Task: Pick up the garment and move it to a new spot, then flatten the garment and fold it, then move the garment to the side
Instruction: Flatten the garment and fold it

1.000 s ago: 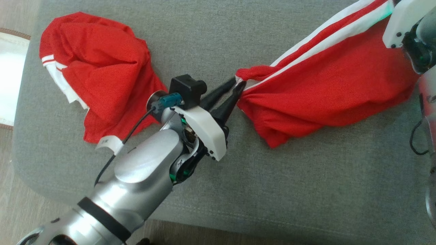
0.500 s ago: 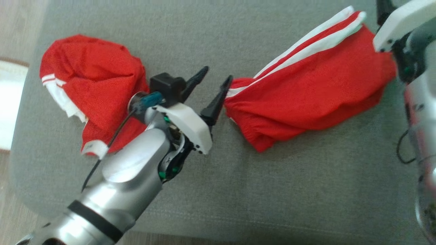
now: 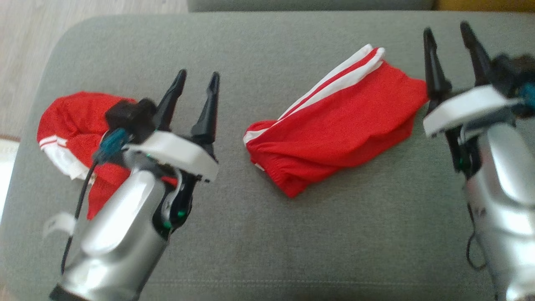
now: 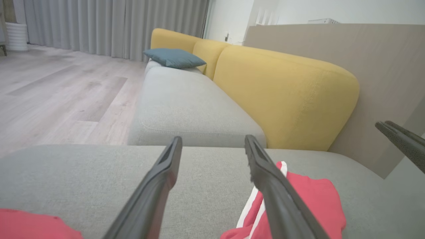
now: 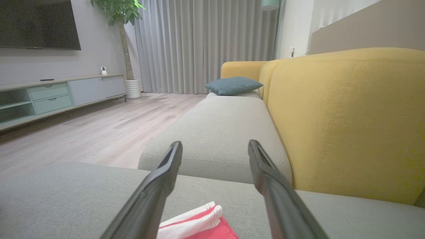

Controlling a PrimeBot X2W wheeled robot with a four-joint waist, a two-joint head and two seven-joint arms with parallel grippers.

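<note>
The garment (image 3: 334, 125), red with white side stripes, lies bunched and slanted in the middle of the grey cushion (image 3: 292, 234). My left gripper (image 3: 198, 74) stands open to its left, apart from it, with nothing between the fingers. To the garment's right, my right gripper (image 3: 445, 27) is open too, its fingers just off the cloth's far right end. In the left wrist view the garment (image 4: 312, 202) lies low on the right, partly behind one finger of the open left gripper (image 4: 213, 138). Its striped end (image 5: 196, 220) shows below the open right gripper (image 5: 215, 143).
A second red garment (image 3: 71, 121) with white trim lies crumpled at the cushion's left end, partly behind my left arm. Beyond the cushion stand the yellow sofa back (image 4: 285, 93), a longer grey seat (image 5: 215, 132) with a blue pillow (image 5: 232, 85), and wooden floor (image 4: 49, 89) on the left.
Both grippers opened and let go of the garment, which dropped onto the cushion. Both arms drew back from it, fingers now pointing up the view. The head camera shifted too.
</note>
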